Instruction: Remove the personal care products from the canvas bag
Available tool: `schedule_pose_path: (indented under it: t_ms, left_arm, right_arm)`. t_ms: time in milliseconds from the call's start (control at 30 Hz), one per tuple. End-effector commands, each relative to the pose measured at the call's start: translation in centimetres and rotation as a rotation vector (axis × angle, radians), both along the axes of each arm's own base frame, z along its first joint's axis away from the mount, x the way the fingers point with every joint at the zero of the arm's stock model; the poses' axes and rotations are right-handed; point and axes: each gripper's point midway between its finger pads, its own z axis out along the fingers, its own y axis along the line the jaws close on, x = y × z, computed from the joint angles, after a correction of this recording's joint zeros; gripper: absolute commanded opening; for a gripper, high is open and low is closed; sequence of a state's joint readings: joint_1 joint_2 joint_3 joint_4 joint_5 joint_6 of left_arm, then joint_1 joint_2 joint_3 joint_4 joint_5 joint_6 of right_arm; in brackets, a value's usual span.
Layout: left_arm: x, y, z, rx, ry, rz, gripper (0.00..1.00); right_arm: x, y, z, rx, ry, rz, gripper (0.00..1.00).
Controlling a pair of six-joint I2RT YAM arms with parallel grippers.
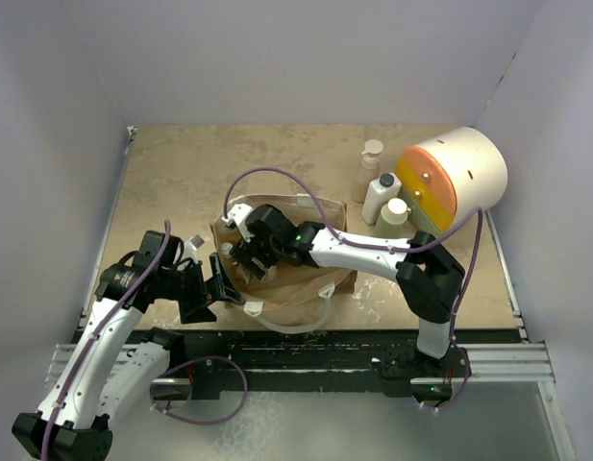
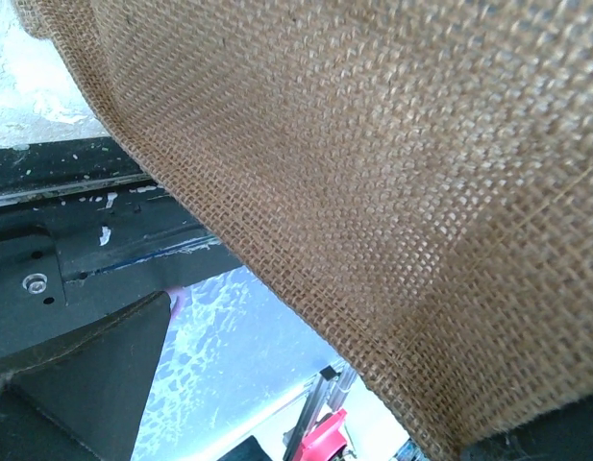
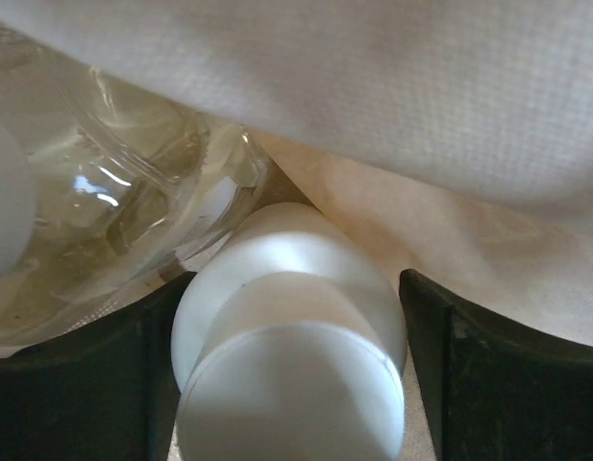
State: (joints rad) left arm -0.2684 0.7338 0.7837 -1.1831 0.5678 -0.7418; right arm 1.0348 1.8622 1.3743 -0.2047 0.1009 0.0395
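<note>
The tan canvas bag (image 1: pixel 296 279) sits mid-table, and its weave (image 2: pixel 392 173) fills the left wrist view. My right gripper (image 1: pixel 253 252) reaches down inside it. There its fingers (image 3: pixel 85 384) stand on either side of a cream wide-capped bottle (image 3: pixel 286 384): the left one touches it, the right one stands a little apart. A clear yellowish bottle (image 3: pixel 113 211) lies next to it. Outside, at the back right, stand a beige pump bottle (image 1: pixel 370 168), a white black-capped bottle (image 1: pixel 381 197) and an olive-green bottle (image 1: pixel 394 217). My left gripper (image 1: pixel 219 288) is open at the bag's left wall.
A large white, orange and yellow cylinder (image 1: pixel 453 176) lies at the back right, close to the three bottles. A white rope handle loops off the bag's near side. The black rail (image 1: pixel 306 351) runs along the table's front edge, with walls on three sides.
</note>
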Motion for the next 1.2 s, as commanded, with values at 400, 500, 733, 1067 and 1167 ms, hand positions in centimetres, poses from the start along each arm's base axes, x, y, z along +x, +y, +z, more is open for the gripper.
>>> schedule_pose_path:
  t_ms: [400, 500, 733, 1067, 1167]
  left_arm:
    - [1.2, 0.2, 1.1, 0.020, -0.048, 0.030, 0.99]
    - [1.5, 0.4, 1.5, 0.029, -0.062, 0.040, 0.99]
    - [1.8, 0.3, 2.0, 0.019, -0.089, 0.041, 0.99]
    - [2.0, -0.1, 1.6, 0.007, -0.090, 0.013, 0.99]
    - [1.9, 0.0, 1.4, 0.015, -0.089, 0.005, 0.99]
  right_arm:
    - [0.6, 0.6, 10.6, 0.251, -0.040, -0.091, 0.17]
    - [0.9, -0.2, 13.4, 0.289, -0.071, -0.126, 0.06]
    - [0.6, -2.5, 18.8, 0.397, -0.096, -0.187, 0.00]
    - [-0.9, -7.1, 24.9, 0.520, -0.125, -0.303, 0.00]
    - [-1.0, -9.6, 27.6, 0.539, -0.203, -0.342, 0.00]
